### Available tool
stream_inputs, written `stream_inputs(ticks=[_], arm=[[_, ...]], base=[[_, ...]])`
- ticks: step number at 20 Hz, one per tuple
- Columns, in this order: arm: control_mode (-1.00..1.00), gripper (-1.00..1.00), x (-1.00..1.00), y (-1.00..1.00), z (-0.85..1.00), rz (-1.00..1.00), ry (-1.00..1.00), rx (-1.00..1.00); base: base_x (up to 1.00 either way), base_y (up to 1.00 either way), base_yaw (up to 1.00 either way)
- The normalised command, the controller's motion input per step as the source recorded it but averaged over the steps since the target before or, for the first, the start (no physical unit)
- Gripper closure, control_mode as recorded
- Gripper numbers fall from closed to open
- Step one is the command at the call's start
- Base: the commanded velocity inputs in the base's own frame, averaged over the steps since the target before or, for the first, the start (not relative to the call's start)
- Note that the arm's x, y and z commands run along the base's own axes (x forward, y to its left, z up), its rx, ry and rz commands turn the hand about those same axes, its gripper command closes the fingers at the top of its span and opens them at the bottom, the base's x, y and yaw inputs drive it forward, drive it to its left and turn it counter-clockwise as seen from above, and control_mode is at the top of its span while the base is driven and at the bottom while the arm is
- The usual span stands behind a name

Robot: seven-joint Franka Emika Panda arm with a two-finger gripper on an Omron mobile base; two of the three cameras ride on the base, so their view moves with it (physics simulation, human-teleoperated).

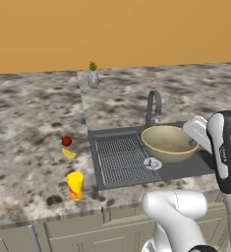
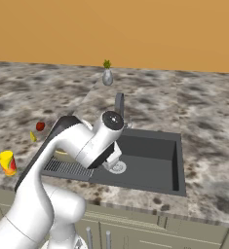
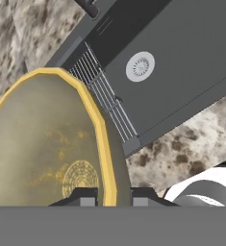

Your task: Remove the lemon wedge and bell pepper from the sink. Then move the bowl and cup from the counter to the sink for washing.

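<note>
In the left base view the bowl (image 1: 169, 143) hung above the sink (image 1: 136, 162); pepper (image 1: 66, 141), lemon (image 1: 69, 153) and cup (image 1: 75, 185) sat on the counter (image 1: 23, 123) beside the sink's left edge. In the right base view the arm hid most of the bowl. In the hand view the gripper (image 3: 107, 196) was clamped on the bowl's rim, 1 finger (image 3: 85, 196) inside.

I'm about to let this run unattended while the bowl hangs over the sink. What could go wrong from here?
1. The gripper holds the bowl only by its rim, jaws pinched on the thin edge; it might slip or swing and drop.
2. The faucet stands just behind the bowl, so lowering could clip it.
3. The cup sits near the counter's front edge; a careless reach might topple it.
</note>
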Motion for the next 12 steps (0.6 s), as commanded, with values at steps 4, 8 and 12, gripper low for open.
stream_inputs(ticks=[4, 8, 12], arm=[[-1.0, 1.0, 0.0, -0.31, 0.0, 0.0, -0.01, 0.0], [-1.0, 1.0, 0.0, -0.27, 0.0, 0.0, 0.0, 0.0], [-1.0, 1.0, 0.0, -0.23, 0.0, 0.0, 0.0, 0.0]], base=[[0.0, 0.0, 0.0], [0.0, 0.0, 0.0], [0.0, 0.0, 0.0]])
